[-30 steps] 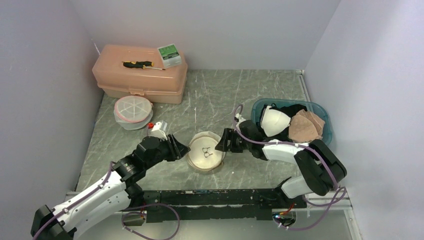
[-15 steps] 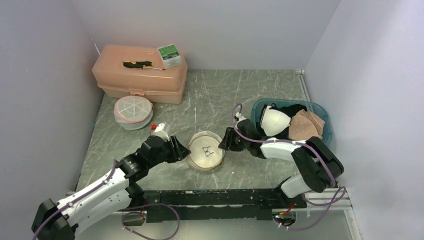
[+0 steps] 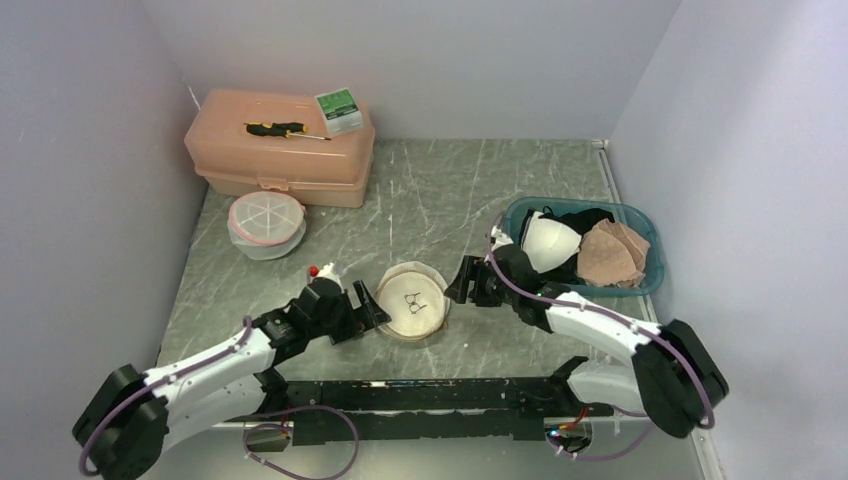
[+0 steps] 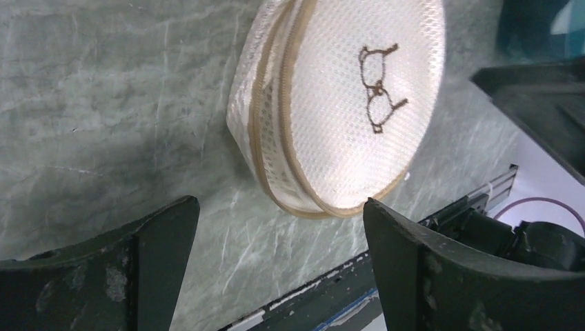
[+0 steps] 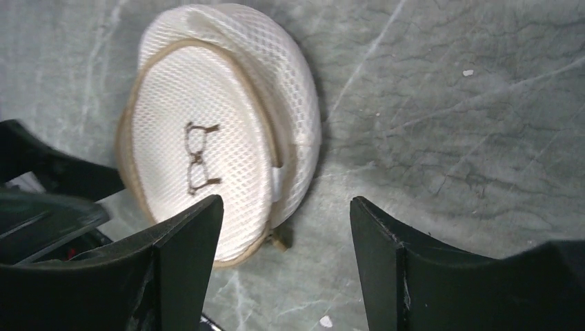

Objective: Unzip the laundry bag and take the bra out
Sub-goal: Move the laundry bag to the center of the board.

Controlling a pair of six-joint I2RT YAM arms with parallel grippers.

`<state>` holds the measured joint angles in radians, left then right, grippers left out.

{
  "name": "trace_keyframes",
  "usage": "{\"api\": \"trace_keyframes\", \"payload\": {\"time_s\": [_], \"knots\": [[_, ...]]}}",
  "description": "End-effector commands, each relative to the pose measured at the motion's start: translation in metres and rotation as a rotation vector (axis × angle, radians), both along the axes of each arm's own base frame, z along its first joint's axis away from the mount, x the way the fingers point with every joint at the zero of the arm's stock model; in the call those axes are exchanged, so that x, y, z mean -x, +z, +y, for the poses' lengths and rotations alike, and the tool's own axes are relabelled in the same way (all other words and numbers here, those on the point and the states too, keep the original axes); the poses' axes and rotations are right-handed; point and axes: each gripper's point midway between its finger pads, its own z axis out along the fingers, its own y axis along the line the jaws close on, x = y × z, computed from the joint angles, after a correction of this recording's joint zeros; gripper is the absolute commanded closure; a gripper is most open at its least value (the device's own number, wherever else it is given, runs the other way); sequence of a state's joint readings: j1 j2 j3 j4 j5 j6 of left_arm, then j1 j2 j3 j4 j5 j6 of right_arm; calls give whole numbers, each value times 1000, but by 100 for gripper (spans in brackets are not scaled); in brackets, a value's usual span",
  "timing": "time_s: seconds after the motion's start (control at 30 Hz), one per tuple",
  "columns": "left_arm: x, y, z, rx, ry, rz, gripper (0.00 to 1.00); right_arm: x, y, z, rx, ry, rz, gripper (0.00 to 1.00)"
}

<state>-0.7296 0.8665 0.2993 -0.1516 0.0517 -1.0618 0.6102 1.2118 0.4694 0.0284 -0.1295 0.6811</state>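
Observation:
The laundry bag (image 3: 412, 302) is a round white mesh pouch with tan zipper trim and a small brown drawing on its top. It lies flat on the marble table between my two grippers and looks zipped shut. The bra is in the blue basket. My left gripper (image 3: 366, 306) is open just left of the bag, which lies ahead of its fingers (image 4: 277, 207) without touching them. My right gripper (image 3: 462, 284) is open just right of the bag (image 5: 207, 131). In the right wrist view the tan zipper pull (image 5: 279, 240) sits on the table between the right gripper's (image 5: 286, 202) fingers, touching neither.
A blue basket (image 3: 640, 282) at the right holds white, black and tan garments. At the back left a peach toolbox (image 3: 280, 150) carries a screwdriver and a green box. A second round mesh pouch with pink trim (image 3: 265, 222) sits in front of it. The black rail runs along the near edge.
My left gripper came down beside the bag and its jaws spread wide. My right gripper narrowed, then widened again, and shifted slightly right as its arm stretched out.

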Motion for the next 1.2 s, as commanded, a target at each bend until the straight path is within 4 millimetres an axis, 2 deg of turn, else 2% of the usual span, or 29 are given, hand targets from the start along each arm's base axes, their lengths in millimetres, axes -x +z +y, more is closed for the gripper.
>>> {"api": "trace_keyframes", "payload": {"time_s": [0.0, 0.2, 0.4, 0.63, 0.73, 0.9, 1.07, 1.17], "knots": [[-17, 8, -21, 49, 9, 13, 6, 5, 18, -9, -11, -9, -48, 29], [-32, -13, -22, -66, 32, 63, 31, 13, 35, -14, -34, -3, -83, 28], [-37, -18, -20, -95, 47, 66, 59, 18, 43, -19, -38, -2, -111, 28], [-43, -18, 2, -158, 148, 33, 86, 17, 50, -15, -56, 15, -132, 29], [-45, -15, 20, -192, 226, 18, 97, 17, 51, -15, -58, 18, -134, 28], [-44, -8, 63, -249, 414, 18, 97, 17, 52, -14, -71, 22, -144, 29], [-27, 0, 124, -305, 737, 56, 97, 19, 53, -11, -87, 35, -146, 29], [-10, 2, 160, -341, 919, 81, 97, 21, 52, -9, -98, 45, -139, 29]]}}
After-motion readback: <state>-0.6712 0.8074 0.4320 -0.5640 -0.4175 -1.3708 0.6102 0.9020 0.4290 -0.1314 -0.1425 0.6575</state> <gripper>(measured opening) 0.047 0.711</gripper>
